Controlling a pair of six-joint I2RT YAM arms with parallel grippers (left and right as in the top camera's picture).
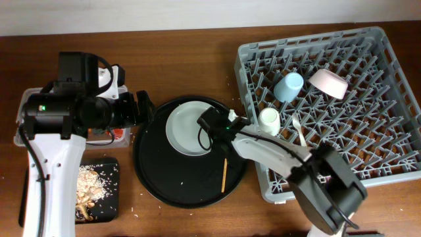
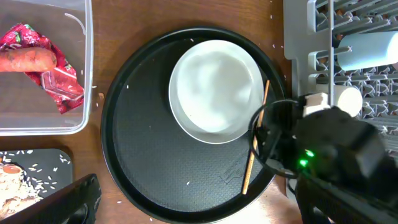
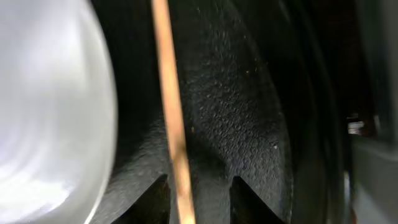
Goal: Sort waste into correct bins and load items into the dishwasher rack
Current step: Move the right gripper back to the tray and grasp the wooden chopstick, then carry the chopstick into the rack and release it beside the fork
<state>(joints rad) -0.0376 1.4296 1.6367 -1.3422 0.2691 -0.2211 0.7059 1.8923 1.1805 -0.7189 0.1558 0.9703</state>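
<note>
A dark reddish-brown wooden tabletop (image 1: 177, 66) fills the overhead view. Along its 12 o'clock edge runs a pale off-white strip of wall or floor (image 1: 131, 13), evenly lit.

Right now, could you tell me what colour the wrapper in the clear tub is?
Red; the wrapper shows best in the left wrist view.

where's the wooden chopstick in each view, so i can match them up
Overhead: the chopstick lies on the round black tray, below and right of the pale plate.
Left wrist: the chopstick slants right of centre, beside the plate's right edge.
Right wrist: the chopstick runs top to bottom, left of centre, seen close up.
Shared landmark: the pale plate, on the chopstick's left in every view.
</note>
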